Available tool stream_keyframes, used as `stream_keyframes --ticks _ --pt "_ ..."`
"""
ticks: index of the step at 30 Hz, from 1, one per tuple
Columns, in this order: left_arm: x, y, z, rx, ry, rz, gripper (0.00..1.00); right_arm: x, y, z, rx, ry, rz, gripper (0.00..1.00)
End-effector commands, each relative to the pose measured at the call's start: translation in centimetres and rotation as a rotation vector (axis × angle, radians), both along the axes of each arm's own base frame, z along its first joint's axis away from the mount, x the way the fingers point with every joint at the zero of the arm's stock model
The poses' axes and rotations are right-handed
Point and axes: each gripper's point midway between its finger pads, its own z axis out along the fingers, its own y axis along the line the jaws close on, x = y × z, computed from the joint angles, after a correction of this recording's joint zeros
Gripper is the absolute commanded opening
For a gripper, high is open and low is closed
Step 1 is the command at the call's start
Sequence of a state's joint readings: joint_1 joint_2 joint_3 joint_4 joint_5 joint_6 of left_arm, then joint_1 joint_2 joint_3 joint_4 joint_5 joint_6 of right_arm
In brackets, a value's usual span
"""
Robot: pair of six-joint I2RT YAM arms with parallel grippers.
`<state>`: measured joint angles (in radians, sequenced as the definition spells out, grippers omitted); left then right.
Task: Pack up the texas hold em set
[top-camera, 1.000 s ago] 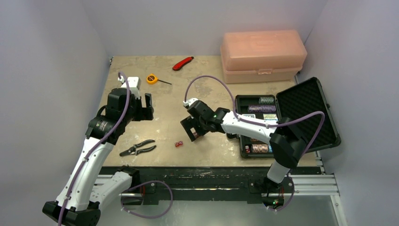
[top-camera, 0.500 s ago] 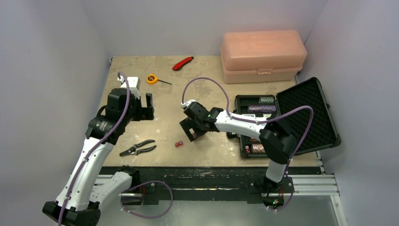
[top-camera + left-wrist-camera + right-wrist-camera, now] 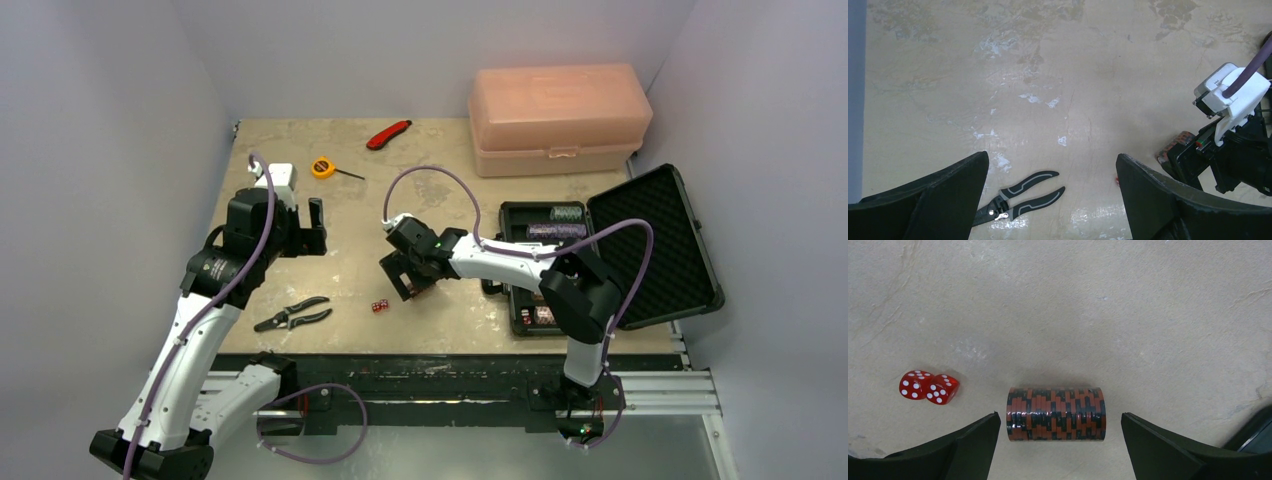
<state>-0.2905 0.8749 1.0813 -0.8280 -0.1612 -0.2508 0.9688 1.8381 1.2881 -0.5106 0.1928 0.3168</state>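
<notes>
The right tool [image 3: 1059, 416] has its fingers spread wide, and a red-and-black striped poker chip roll [image 3: 1055, 414] lies on its side on the beige surface [image 3: 440, 195] between them, with a gap at each end of the roll. Two small translucent red dice [image 3: 928, 387] sit touching each other just left of that roll. The black rectangular hard case [image 3: 652, 238] lies open at the right side of the surface, foam-lined lid folded back, with a few more chip rolls [image 3: 557, 231] in its tray. The left tool [image 3: 1052, 165] hangs over the left part of the surface, fingers apart with nothing between them. Black-handled pliers [image 3: 1023, 197] lie below it.
</notes>
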Motion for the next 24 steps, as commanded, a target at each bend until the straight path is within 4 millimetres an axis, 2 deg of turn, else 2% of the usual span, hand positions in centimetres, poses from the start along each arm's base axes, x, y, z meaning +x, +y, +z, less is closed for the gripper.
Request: stream_keyframes --ticks 1,18,24 --pt "0.3 -0.1 0.7 -0.008 -0.031 0.002 1.00 0.7 0.8 1.0 0.015 -0.027 -0.017 0.94" --pt "0.3 -0.2 0.7 -0.012 -0.031 -0.002 1.00 0.3 0.7 -0.1 -0.002 -0.002 -0.016 0.81" --pt "0.3 -0.2 0.7 -0.012 -0.028 -0.004 1.00 0.2 0.8 -0.2 -0.005 0.003 -0.016 0.80"
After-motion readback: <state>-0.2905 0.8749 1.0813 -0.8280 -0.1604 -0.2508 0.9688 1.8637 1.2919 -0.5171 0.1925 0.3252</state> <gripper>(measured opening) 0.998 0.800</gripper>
